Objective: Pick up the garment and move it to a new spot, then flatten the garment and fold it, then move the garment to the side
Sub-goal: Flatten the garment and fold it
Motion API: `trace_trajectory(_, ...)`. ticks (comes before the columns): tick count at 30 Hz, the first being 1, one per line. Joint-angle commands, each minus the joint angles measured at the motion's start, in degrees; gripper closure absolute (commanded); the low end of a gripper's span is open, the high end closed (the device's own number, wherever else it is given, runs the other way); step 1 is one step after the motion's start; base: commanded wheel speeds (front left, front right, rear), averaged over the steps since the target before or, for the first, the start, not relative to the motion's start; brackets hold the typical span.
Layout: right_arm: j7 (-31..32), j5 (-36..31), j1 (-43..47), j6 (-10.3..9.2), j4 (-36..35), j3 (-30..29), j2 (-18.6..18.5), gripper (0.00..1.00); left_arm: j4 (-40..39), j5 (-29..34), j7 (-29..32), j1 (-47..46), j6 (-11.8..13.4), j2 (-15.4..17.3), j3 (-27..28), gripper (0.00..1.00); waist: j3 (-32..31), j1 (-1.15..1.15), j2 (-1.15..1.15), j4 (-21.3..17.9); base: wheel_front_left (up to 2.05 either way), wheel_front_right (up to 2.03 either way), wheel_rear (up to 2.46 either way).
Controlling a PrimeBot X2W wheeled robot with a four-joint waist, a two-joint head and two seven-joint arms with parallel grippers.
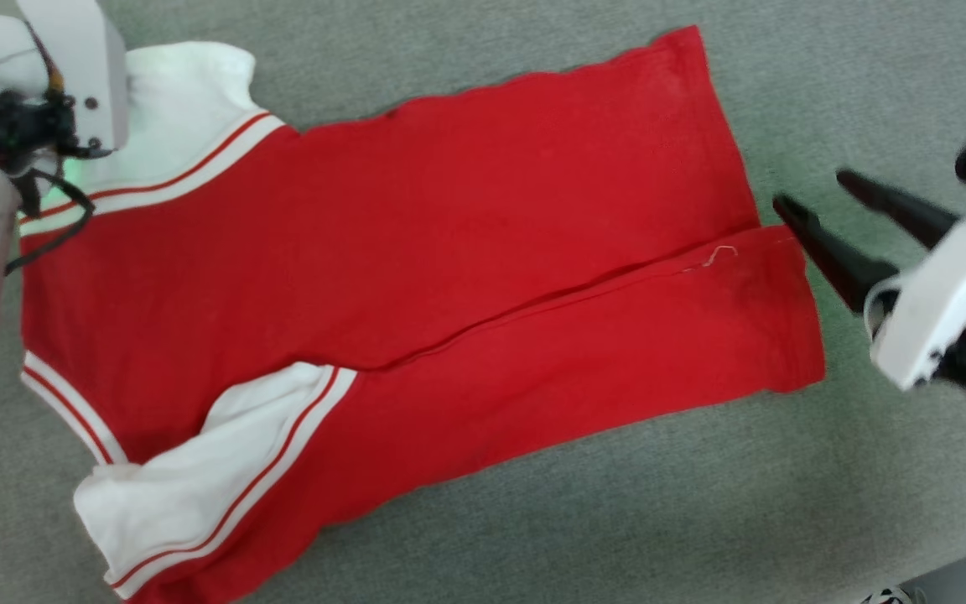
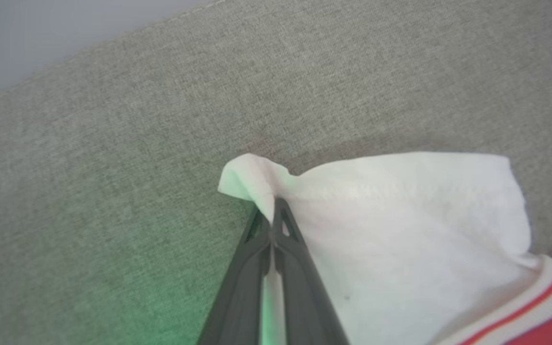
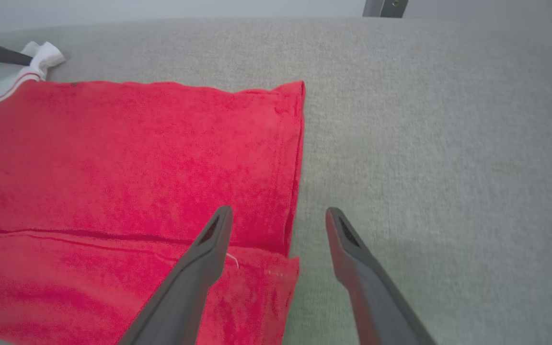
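Note:
The red garment (image 1: 449, 210) lies spread on the grey surface with only its lower long side folded in over the body. Its lettering and number are hidden. One white sleeve (image 1: 189, 92) with red-white trim lies at the upper left, another (image 1: 198, 478) at the lower left. My left gripper (image 2: 273, 211) is shut on the edge of the upper white sleeve (image 2: 400, 215), lifting a small peak of cloth. My right gripper (image 1: 808, 189) is open just off the garment's hem. In the right wrist view its left finger is over the red cloth (image 3: 113, 158), and the right gripper (image 3: 278, 211) holds nothing.
The grey fabric surface (image 1: 869, 470) extends around the garment, with free room to the right and front. Its edge (image 1: 965, 566) cuts the lower right corner. A metal post (image 3: 384, 7) stands beyond the far edge. The left arm's pale wrist (image 1: 72, 75) covers the upper left.

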Motion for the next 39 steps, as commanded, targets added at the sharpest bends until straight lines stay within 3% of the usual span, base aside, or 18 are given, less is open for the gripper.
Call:
trace_trajectory(1, 0.31, 0.15, -1.23, -0.07, 0.38, 0.36, 0.06, 0.0, 1.83, -0.03, 0.42, 3.42, 0.04, -0.65, -1.16, 1.0, 0.26, 0.0, 0.0, 0.56, 0.0, 0.0, 0.0)
trace_trajectory(5, 5.54, 1.21, -9.54, -0.07, 6.0, 3.7, 0.34, 0.0, 1.4, -0.26, -0.07, 2.11, -0.22, -1.62, -1.73, 1.0, 0.83, 0.0, 0.0, 2.03, 0.0, 0.0, 0.0)
trace_trajectory(11, 10.83, -1.24, -22.9, -0.07, 20.03, 7.93, 1.0, 0.0, 0.09, -0.86, -1.07, 0.16, -0.37, -4.01, -3.1, 1.0, 2.61, 0.0, 0.0, 5.01, 0.0, 0.0, 0.0)
trace_trajectory(17, 10.29, -3.21, -31.39, -0.07, 32.82, 11.07, 1.75, 0.0, -1.68, -2.21, -1.94, -0.1, -0.45, -5.84, -5.18, 1.0, 3.99, 0.0, 0.0, 7.78, 0.0, 0.0, 0.0)
trace_trajectory(23, 11.01, -2.03, -34.86, -0.07, 41.25, 15.9, 2.53, 0.0, -2.92, -4.19, -2.11, -0.05, -0.46, -5.31, -7.1, 1.0, 4.54, 0.0, 0.0, 8.98, 0.0, 0.0, 0.0)
trace_trajectory(24, 11.06, -1.47, -35.18, -0.06, 42.06, 16.59, 2.55, 0.12, -3.01, -4.49, -2.24, -0.05, -0.42, -5.27, -7.4, 1.0, 4.55, 0.0, 0.0, 9.1, 0.0, 0.0, 0.0)
trace_trajectory(27, 10.74, -0.24, -35.7, -0.04, 43.56, 18.92, 2.57, 1.0, -3.36, -5.51, -2.74, 0.26, -0.43, -5.39, -8.23, 1.0, 4.24, 0.0, 0.0, 9.39, 0.0, 0.0, 0.0)
trace_trajectory(39, -4.2, 3.67, -33.7, -0.07, 45.98, 19.76, -0.89, 1.0, -10.01, -12.57, -13.78, 2.61, -0.43, -5.8, -10.03, 1.0, -4.48, 0.0, 0.0, 12.49, 0.0, 0.0, 0.0)
